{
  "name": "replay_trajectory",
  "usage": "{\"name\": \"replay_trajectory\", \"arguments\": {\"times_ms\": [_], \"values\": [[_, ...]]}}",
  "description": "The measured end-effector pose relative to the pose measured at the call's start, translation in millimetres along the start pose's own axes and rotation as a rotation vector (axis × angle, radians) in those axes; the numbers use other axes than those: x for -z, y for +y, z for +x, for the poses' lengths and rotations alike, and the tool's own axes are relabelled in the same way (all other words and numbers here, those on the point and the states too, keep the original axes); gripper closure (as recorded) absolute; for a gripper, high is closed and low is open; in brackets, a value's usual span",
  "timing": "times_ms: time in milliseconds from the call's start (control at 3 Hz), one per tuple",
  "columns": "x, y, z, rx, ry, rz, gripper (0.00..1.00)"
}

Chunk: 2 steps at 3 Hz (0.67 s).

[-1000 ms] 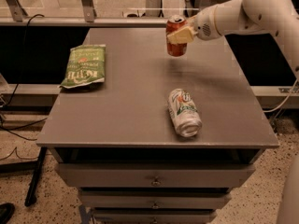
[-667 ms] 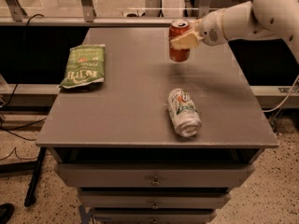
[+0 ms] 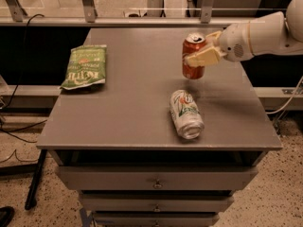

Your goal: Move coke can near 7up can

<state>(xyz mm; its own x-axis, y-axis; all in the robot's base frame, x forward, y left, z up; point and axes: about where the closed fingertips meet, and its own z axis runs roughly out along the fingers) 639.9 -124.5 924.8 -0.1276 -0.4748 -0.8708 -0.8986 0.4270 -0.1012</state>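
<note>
The coke can, red with a silver top, is upright in the gripper, whose jaws are clamped across its upper half. Just below the jaws, the 7up can lies sideways on the table, near but apart.

Part of coke can behind end effector over table; arm beyond right edge.
</note>
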Motion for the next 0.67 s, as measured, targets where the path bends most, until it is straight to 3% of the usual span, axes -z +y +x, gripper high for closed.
{"name": "replay_trajectory", "arguments": {"times_ms": [333,667], "values": [[20.6,8.9,13.6,0.001,0.014,-0.013,1.00],[35.9,22.3,28.4,-0.001,0.027,-0.060,1.00]]}}
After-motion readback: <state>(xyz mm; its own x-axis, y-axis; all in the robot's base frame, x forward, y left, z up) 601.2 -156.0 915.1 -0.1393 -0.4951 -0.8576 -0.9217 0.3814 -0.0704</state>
